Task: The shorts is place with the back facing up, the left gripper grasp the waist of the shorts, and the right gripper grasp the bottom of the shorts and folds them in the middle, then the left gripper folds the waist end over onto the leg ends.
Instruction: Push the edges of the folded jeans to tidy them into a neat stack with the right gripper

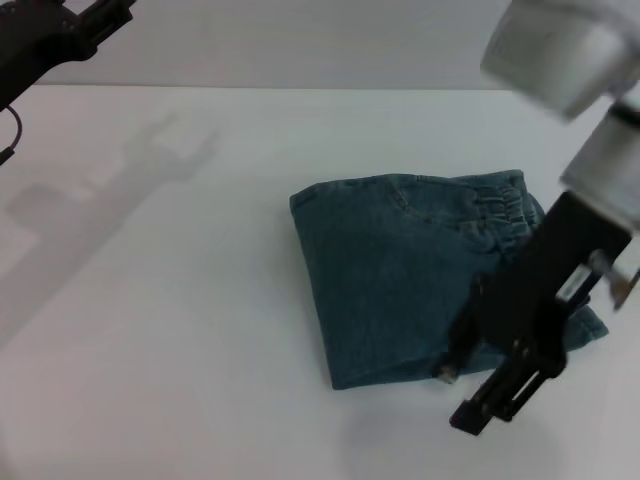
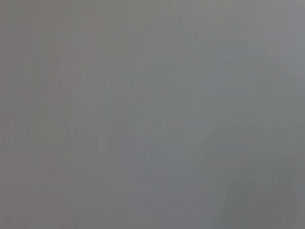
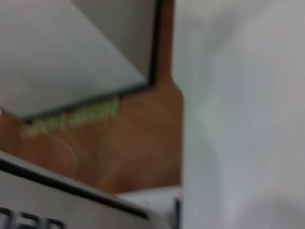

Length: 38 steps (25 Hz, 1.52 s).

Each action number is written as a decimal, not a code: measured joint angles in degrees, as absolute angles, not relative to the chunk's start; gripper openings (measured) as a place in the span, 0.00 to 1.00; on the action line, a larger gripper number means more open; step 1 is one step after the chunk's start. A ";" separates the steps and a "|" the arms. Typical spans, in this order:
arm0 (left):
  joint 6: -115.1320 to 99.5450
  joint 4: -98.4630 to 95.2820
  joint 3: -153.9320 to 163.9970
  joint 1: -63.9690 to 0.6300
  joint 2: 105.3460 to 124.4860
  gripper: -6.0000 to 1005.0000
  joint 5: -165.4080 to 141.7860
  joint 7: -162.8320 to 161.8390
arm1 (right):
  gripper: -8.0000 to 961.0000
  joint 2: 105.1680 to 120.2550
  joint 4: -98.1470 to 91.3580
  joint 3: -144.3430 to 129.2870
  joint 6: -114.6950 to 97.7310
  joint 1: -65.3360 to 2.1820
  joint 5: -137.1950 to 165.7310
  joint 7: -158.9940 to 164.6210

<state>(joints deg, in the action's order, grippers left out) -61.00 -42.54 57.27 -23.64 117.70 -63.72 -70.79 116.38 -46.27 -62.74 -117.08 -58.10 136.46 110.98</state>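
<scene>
Right tool (image 1: 480,400), grip state unclear, hovers over folded shorts (image 1: 400,270), waist (image 1: 500,205) pointing right.

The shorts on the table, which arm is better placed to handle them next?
Probably the right. The right pincer hangs at the near edge of the folded shorts, while the left pincer is raised at the far left corner, well away from them.

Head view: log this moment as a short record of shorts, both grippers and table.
shorts: folded into a compact denim stack, lying flat
waist: ruffled band visible at the far right of the stack
left gripper: raised at the far left corner, away from the shorts
right gripper: low over the stack's near right edge
table: white, arm shadow on its left part
wrist views: no shorts visible
</scene>
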 joint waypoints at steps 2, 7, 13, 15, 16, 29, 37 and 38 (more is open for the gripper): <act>-60.98 -42.29 57.30 -23.64 117.73 0.75 -63.72 -70.67 | 0.60 118.03 -46.62 -63.28 -114.16 -57.89 140.93 110.86; -60.95 -41.96 57.30 -23.76 117.74 0.75 -63.70 -70.43 | 0.60 118.94 -46.51 -66.14 -105.49 -56.47 142.25 110.66; -60.63 -41.06 57.30 -24.91 117.76 0.75 -63.58 -69.84 | 0.60 119.14 -45.09 -70.08 -96.84 -55.60 142.11 110.47; -60.63 -41.06 57.30 -24.91 117.76 0.75 -63.58 -69.84 | 0.60 119.16 -43.72 -71.18 -94.23 -55.56 141.96 110.25; -60.60 -41.03 57.30 -25.00 117.76 0.75 -63.58 -69.82 | 0.60 119.17 -43.12 -71.59 -92.94 -55.56 141.74 110.02; -59.82 -37.94 56.77 -27.38 117.67 0.75 -63.50 -67.62 | 0.60 118.88 -42.98 -72.22 -77.47 -53.90 138.33 108.90; -59.66 -37.94 56.76 -27.57 117.68 0.75 -63.49 -66.95 | 0.60 119.01 -43.14 -72.25 -72.75 -52.84 135.30 106.52; -59.65 -37.94 56.76 -27.57 117.68 0.75 -63.49 -66.95 | 0.60 118.97 -43.36 -72.24 -73.65 -52.71 134.42 106.20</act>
